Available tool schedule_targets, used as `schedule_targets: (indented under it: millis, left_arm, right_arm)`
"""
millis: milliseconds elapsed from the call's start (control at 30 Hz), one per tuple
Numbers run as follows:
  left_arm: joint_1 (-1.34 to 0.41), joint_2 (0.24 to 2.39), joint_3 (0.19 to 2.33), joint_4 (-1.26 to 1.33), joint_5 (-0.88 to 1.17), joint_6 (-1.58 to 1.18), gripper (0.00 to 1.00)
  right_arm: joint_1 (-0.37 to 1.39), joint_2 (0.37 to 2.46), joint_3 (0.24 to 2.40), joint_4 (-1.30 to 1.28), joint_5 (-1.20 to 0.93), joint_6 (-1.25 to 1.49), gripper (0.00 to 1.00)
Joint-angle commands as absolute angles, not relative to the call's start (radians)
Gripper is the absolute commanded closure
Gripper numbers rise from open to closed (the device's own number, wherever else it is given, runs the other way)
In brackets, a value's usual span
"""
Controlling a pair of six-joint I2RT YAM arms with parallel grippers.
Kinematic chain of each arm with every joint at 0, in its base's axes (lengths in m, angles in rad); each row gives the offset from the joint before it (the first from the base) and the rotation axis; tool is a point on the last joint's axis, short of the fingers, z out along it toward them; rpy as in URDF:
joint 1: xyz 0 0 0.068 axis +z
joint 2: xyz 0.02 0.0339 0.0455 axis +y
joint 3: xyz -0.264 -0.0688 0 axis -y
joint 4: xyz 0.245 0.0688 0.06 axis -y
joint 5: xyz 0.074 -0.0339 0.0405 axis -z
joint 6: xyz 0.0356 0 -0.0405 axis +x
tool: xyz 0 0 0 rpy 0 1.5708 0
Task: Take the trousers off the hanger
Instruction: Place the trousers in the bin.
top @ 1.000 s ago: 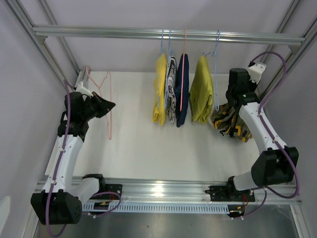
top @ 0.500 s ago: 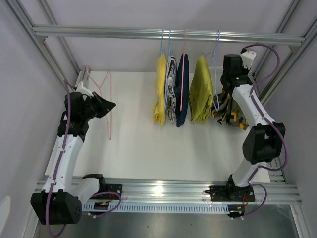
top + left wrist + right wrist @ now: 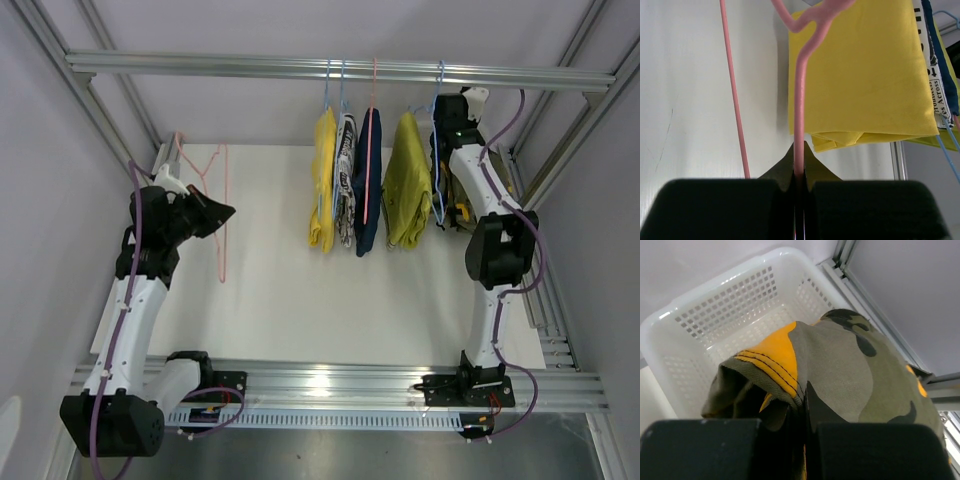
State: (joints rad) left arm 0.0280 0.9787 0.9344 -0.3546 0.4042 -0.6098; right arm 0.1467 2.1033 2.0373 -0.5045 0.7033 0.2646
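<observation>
Clamped tight, the left gripper point(image 3: 799, 172) pinches the thin wire of a bare pink hanger point(image 3: 799, 115). The hanger is a smooth coated rod that kinks into a hook above the fingers, and its other leg runs alongside over the matte white table point(image 3: 280, 290). The right gripper point(image 3: 804, 405) is clenched on the camouflage trousers point(image 3: 850, 370). They are soft green-brown cloth in a rumpled bunch, with an orange-yellow patch edged in dark stitching folded out at the front. Seen from that wrist, the bundle hangs in front of a white plastic basket point(image 3: 715, 315) with rounded corners and walls pierced in a grid of small holes.

From above, four more pairs hang flat and folded from the ribbed aluminium rail point(image 3: 300, 68) on thin wire hangers. They are the bright yellow trousers point(image 3: 322, 190), the black-and-white print trousers point(image 3: 346, 190), the dark navy trousers point(image 3: 368, 190) and the mustard-olive trousers point(image 3: 408, 185). These hang pressed close together. The right arm reaches up just beside the mustard-olive pair, with the camouflage bundle right behind it, and the arm hides the basket in that view
</observation>
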Motion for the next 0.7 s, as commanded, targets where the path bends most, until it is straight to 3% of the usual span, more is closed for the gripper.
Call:
schedule_targets:
  millis: [0,400,667]
  left_arm:
    - [0.017,0.945,0.982,-0.322,0.423,-0.584,0.99]
    - [0.009,0.919,0.985,-0.327,0.400,-0.577,0.99]
    - [0.009,0.902,0.985,-0.325,0.403,-0.575,0.99]
  right_arm:
    - [0.143,2.149,2.100,-0.454,0.686,0.244,1.00]
    - [0.115,2.382,2.390,-0.491,0.627,0.224,1.00]
    - [0.106,2.477,2.460,-0.446,0.563,0.219,1.00]
